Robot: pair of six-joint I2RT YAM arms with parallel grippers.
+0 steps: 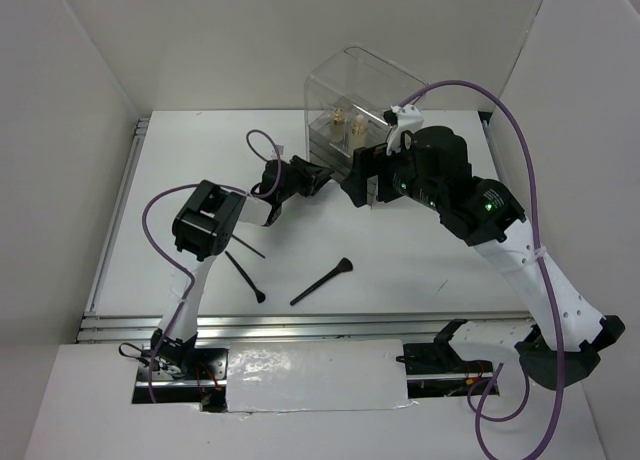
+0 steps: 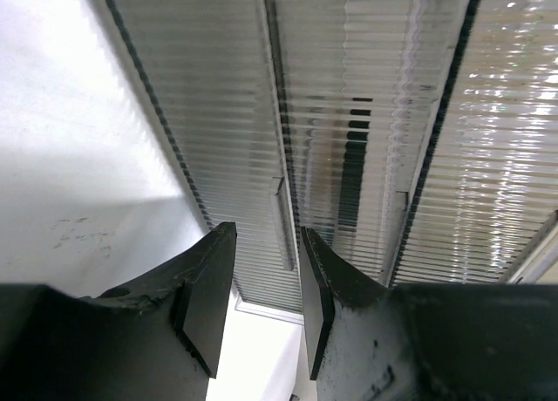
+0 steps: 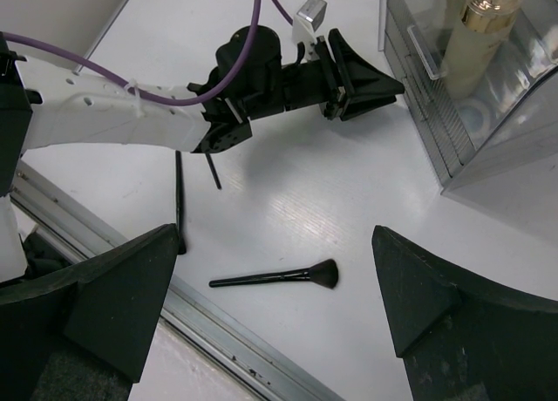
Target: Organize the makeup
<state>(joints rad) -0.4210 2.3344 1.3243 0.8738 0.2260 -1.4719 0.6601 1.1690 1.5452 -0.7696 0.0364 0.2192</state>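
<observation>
Three thin black brushes lie on the white table: a fan-headed one (image 1: 322, 282) (image 3: 279, 276), a second (image 1: 245, 277) (image 3: 179, 200) and a thin one (image 1: 245, 245) (image 3: 212, 170) partly under the left arm. A cream tube with gold collar (image 3: 475, 26) and another cream-and-gold item (image 1: 337, 120) stand in the clear box's top compartment. My left gripper (image 1: 328, 175) (image 2: 267, 231) is open and empty, its tips close to the box's ribbed drawer fronts (image 2: 349, 131). My right gripper (image 1: 358, 185) (image 3: 272, 240) is wide open and empty, above the fan brush. The dark jars are hidden.
The clear acrylic box (image 1: 360, 90) stands at the back centre, against the rear wall. A metal rail (image 3: 227, 331) runs along the table's near edge. White walls close in the left, right and back sides. Purple cables hang from both arms.
</observation>
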